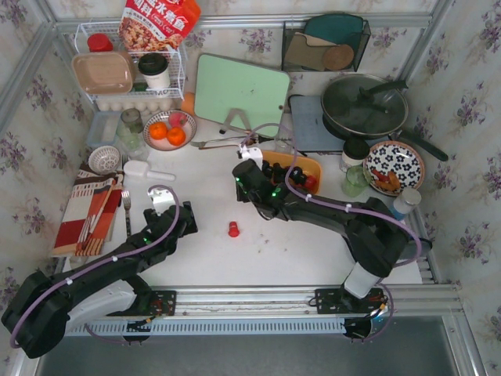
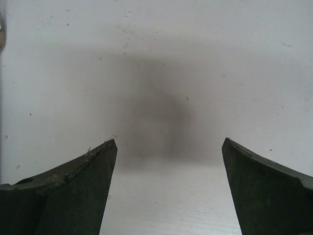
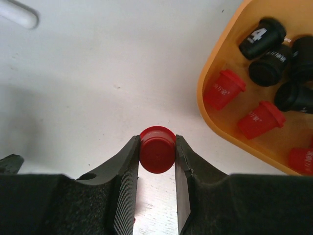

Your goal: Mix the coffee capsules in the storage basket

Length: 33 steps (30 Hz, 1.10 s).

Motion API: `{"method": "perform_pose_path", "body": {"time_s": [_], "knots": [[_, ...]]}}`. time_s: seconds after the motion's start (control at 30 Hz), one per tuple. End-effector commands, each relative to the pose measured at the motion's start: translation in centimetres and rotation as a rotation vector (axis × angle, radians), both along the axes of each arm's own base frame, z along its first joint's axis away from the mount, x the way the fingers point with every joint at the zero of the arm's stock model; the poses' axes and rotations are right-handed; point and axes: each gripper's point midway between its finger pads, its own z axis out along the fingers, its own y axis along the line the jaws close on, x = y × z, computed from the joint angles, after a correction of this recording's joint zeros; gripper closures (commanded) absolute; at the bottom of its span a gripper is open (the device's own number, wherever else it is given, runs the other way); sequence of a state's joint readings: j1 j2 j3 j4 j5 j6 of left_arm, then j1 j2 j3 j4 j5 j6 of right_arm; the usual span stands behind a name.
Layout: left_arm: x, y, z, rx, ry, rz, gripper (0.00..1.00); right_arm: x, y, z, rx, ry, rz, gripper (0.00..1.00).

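On white table [image 1: 235, 266], basket [image 3: 205, 98], floral walls [image 1: 470, 102]

Smooth, faintly glossy red plastic capsule [image 3: 157, 149]; glossy orange plastic storage basket [image 3: 220, 123]; 2 matt black fingers [image 3: 126, 191], ribbed inside; matt white table [image 3: 98, 73], lightly speckled.

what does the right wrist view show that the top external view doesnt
Only the right wrist view: the right gripper shut on the held red capsule, and the print on the capsules in the tray. Only the top external view: a loose red capsule lying on the table, the left gripper, the oranges and the pan. Both: the orange storage basket holding red and black capsules.
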<state>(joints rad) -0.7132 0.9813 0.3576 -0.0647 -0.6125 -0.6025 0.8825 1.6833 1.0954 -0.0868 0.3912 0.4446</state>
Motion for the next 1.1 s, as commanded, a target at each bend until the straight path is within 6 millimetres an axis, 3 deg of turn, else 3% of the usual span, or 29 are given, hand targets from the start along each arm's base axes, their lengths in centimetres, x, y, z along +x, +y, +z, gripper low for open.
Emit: {"method": "perform_pose_path", "body": {"time_s": [0.0,0.17,0.37,0.67,0.87,1.07], "knots": [[0.3,-0.1,0.5,-0.015,-0.025,0.006,0.09,0.6,-1.3,2.7,0.005,-0.084,-0.036,0.96],[0.3,-0.1,0.6,-0.014,-0.027,0.007,0.09,2.7,-7.3,4.6,-0.093,-0.185,-0.218,0.96],[0.3,-0.1,0.6,-0.014,-0.026,0.007,0.09,4.1,-14.5,4.0,-0.103,-0.191,-0.383,0.93],[0.4,-0.1,0.5,-0.015,-0.024,0.007,0.09,6.2,-20.6,1.0,-0.112,-0.135,-0.490,0.74],[0.4,-0.1,0.5,-0.012,-0.023,0.005,0.09,7.1,-20.8,0.7,-0.131,-0.127,-0.473,0.33],[0.4,-0.2,0.5,-0.011,-0.022,0.004,0.09,6.6,-19.6,1.6,-0.102,-0.113,-0.406,0.21]]}}
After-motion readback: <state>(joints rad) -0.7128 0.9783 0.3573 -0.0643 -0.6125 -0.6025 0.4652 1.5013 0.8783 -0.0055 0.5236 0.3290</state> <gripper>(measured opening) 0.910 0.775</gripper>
